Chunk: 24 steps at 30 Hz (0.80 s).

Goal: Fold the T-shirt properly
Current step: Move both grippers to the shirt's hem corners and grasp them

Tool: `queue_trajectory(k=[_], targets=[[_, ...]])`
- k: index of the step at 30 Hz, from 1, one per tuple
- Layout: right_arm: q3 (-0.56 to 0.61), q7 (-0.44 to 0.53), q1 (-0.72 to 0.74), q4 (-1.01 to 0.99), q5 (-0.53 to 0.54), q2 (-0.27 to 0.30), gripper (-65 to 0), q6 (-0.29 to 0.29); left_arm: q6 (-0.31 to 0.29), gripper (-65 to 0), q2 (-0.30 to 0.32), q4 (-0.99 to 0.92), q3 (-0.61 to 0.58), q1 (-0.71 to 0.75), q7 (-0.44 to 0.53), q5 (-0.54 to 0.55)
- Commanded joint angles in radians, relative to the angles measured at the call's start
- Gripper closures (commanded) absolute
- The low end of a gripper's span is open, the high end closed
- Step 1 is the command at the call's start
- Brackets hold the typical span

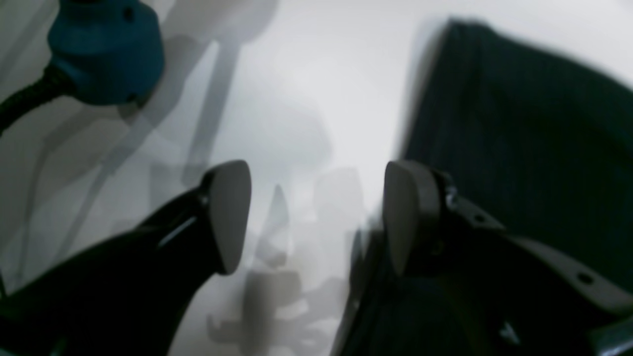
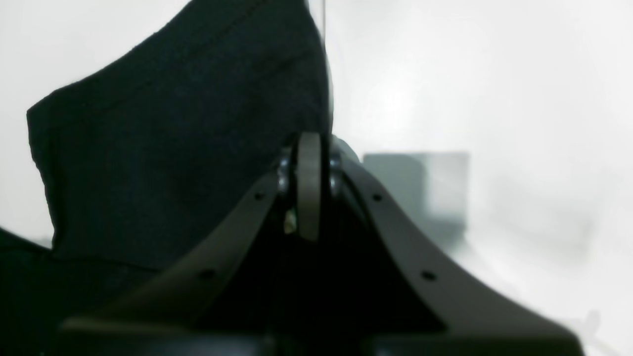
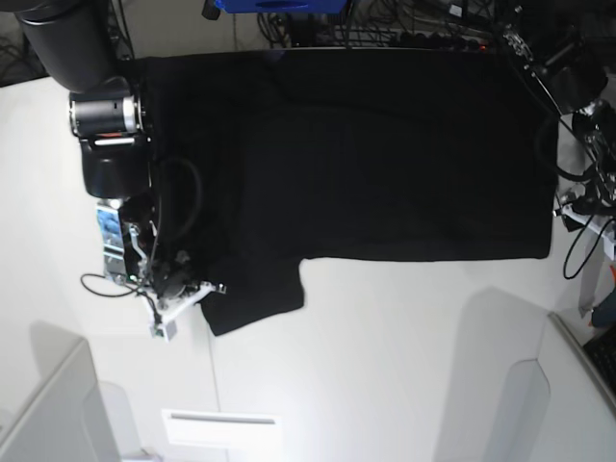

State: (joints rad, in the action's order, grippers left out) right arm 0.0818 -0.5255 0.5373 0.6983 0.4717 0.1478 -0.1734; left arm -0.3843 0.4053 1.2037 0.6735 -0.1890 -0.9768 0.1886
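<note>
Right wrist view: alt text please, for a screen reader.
The right gripper is seen close up, its fingers pressed shut at the edge of the black T-shirt, which lies on a white table. The picture is fairly sharp.

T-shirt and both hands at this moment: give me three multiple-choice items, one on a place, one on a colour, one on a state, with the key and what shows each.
1. Which part of the T-shirt lies nearest the right hand in the base view?
A. a sleeve
B. the collar
C. the far hem

2. What colour is the shirt side facing up?
A. white
B. plain black
C. red

3. How does the left hand stand?
A. shut on the shirt
B. shut on nothing
C. open

Key: 1 A, the short flap of cloth sticking out toward the bottom of the base view ends by that hand. 2 B, only black cloth shows on the white table. 3 C, the left wrist view shows its two pads apart with bare table between them and the shirt off to one side.
</note>
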Motion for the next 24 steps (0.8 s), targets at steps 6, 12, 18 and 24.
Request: queue_trajectory(k=[6, 12, 18, 24], targets=[[0.002, -0.023, 0.023, 0.007, -0.004, 0.002, 0.0, 0.005, 0.000, -41.0, 0.020, -0.161, -0.094, -0.168, 0.069, 0.013], [0.002, -0.022, 0.025, 0.007, -0.004, 0.002, 0.0, 0.004, 0.084, -41.1, 0.020, -0.276, -0.123, -0.194, 0.143, 0.015], [0.003, -0.020, 0.022, 0.007, -0.004, 0.002, 0.0, 0.004, 0.087, -41.1, 0.016, -0.284, -0.163, -0.192, 0.221, 0.018], [0.003, -0.020, 0.022, 0.007, -0.004, 0.002, 0.0, 0.004, 0.087, -40.2, 0.002, -0.285, -0.196, -0.192, 0.226, 0.022]])
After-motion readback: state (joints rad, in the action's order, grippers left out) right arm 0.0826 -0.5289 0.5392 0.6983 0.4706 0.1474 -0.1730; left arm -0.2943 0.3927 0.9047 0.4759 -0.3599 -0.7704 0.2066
